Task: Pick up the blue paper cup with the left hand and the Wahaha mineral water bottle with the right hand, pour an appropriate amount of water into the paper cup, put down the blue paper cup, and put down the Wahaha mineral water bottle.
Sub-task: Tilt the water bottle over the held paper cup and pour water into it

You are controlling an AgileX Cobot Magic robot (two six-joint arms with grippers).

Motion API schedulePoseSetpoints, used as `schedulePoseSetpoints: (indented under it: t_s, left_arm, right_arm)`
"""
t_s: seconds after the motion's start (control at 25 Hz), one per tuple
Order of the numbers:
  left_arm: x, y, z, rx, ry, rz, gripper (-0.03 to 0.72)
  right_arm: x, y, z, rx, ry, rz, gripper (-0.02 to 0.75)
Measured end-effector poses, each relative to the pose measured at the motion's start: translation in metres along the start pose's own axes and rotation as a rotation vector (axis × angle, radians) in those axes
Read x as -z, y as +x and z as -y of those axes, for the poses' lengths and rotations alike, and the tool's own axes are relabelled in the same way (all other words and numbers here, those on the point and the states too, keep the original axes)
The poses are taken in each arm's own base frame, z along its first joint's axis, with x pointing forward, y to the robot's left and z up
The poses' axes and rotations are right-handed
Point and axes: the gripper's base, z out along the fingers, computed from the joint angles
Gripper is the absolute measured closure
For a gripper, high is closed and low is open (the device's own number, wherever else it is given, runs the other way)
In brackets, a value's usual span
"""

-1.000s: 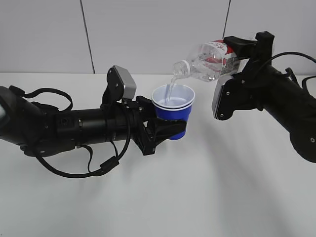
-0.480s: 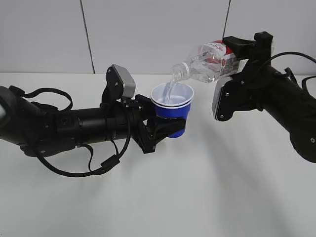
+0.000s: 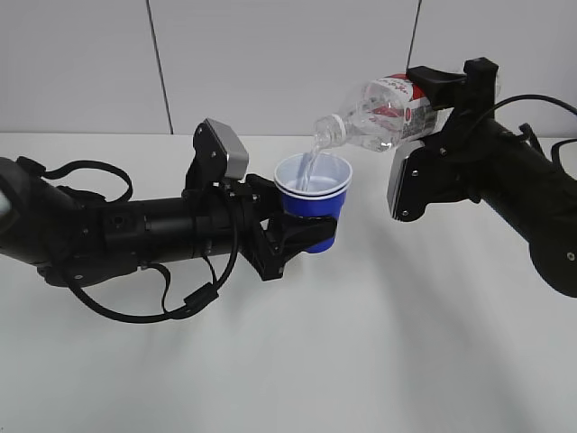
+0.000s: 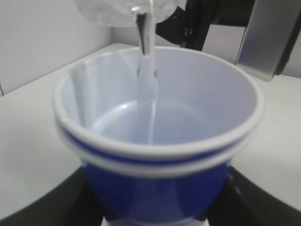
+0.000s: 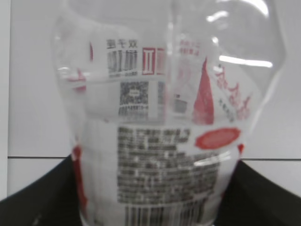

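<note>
My left gripper (image 3: 306, 233) is shut on the blue paper cup (image 3: 314, 194) and holds it upright above the table. The cup fills the left wrist view (image 4: 155, 188), with water pooled in its white inside. My right gripper (image 3: 431, 90) is shut on the Wahaha mineral water bottle (image 3: 379, 110), tipped with its neck down to the left over the cup's rim. A thin stream of water (image 4: 146, 70) falls from the neck into the cup. The bottle's label and barcode fill the right wrist view (image 5: 164, 160).
The white table (image 3: 379, 343) spreads below both arms, with a grey panelled wall (image 3: 270, 63) behind. The left arm's loose cables (image 3: 162, 307) hang just above the table surface.
The cup and the left gripper have shifted very slightly left and down. The bottle stays tipped and water keeps flowing into the cup.
</note>
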Motion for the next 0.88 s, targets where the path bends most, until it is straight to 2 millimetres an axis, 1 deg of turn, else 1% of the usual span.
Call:
schedulePoseSetpoints:
  t_s: [0.88]
  left_arm:
    - [0.0000, 0.0006, -0.0003, -0.002, -0.003, -0.006, 0.246]
  right_arm:
    - [0.0000, 0.0000, 0.0000, 0.022, 0.000, 0.000, 0.253]
